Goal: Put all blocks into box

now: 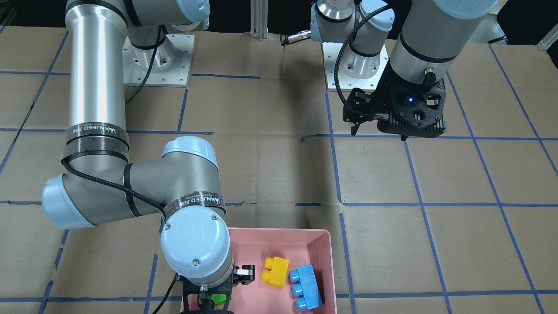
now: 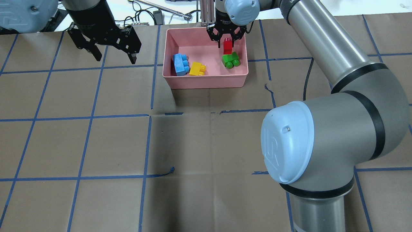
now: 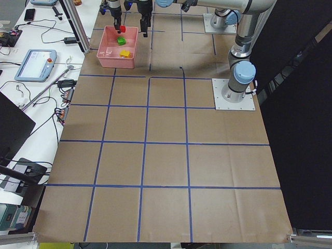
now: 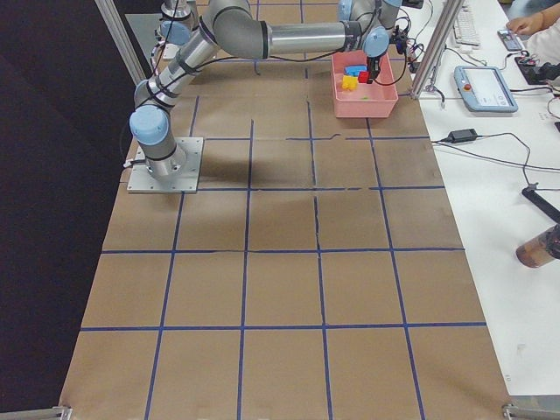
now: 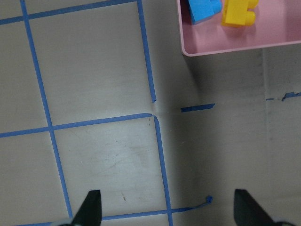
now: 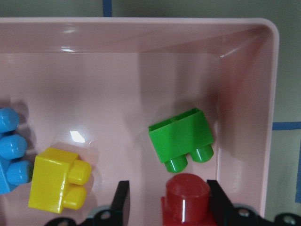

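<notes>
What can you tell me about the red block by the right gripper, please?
The red block is a tiny glossy plastic brick with one round stud, which faces up toward the wrist. It sits between the spread fingers of the right gripper. A gap shows on one side, so it looks unclamped. It is over the pink box floor, close beside the green block. Whether it rests there or touches the green block is unclear.

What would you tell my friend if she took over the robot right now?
Left pincer: open, empty, over the table beside the box.
Right pincer: open over the box, with the red block between its fingers. I cannot tell whether the block rests on the box floor.
Done: blue block, yellow block and green block lie in the box.
Left: check the red block ends up inside, then probably lift the arm clear.
</notes>
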You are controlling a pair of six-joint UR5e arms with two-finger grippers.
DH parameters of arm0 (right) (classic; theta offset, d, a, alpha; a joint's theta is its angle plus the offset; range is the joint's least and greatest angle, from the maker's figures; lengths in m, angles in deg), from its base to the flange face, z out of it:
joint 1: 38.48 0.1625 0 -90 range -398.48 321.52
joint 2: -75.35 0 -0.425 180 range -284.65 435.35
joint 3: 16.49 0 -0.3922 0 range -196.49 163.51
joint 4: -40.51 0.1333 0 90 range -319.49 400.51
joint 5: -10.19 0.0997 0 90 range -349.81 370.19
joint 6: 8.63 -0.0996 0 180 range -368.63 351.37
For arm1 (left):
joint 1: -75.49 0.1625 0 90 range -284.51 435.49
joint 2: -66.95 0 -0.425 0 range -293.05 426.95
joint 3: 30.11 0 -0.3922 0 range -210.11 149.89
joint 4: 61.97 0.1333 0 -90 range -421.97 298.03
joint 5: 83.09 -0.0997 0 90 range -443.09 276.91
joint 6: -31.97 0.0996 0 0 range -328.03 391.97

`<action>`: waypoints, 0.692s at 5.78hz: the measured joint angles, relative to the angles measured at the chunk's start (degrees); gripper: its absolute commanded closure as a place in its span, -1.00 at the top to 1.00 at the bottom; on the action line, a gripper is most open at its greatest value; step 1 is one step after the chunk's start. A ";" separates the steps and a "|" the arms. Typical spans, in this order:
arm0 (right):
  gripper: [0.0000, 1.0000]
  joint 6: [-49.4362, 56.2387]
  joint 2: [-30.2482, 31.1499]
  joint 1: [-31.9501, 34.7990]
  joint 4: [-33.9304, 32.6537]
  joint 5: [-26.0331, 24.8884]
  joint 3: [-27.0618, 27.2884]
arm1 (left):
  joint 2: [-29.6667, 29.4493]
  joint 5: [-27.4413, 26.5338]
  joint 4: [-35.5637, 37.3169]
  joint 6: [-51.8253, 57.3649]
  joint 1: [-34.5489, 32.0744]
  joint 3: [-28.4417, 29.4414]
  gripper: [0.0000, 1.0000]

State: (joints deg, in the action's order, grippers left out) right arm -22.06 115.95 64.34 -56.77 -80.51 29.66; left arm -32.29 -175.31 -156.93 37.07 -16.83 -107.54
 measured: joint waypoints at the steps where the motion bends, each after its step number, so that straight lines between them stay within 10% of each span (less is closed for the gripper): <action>1: 0.99 0.01 0.51 -0.01 0.23 -0.20 -0.03 | 0.10 -0.04 -0.10 0.00 0.03 0.00 0.99; 4: 1.00 0.09 2.65 -0.24 1.23 -0.37 0.16 | 0.99 -0.12 -1.49 0.03 0.57 0.05 0.99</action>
State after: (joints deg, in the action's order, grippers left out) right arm -21.97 118.60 64.10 -55.55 -80.88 29.82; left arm -31.30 -175.43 -158.42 37.10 -16.27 -107.49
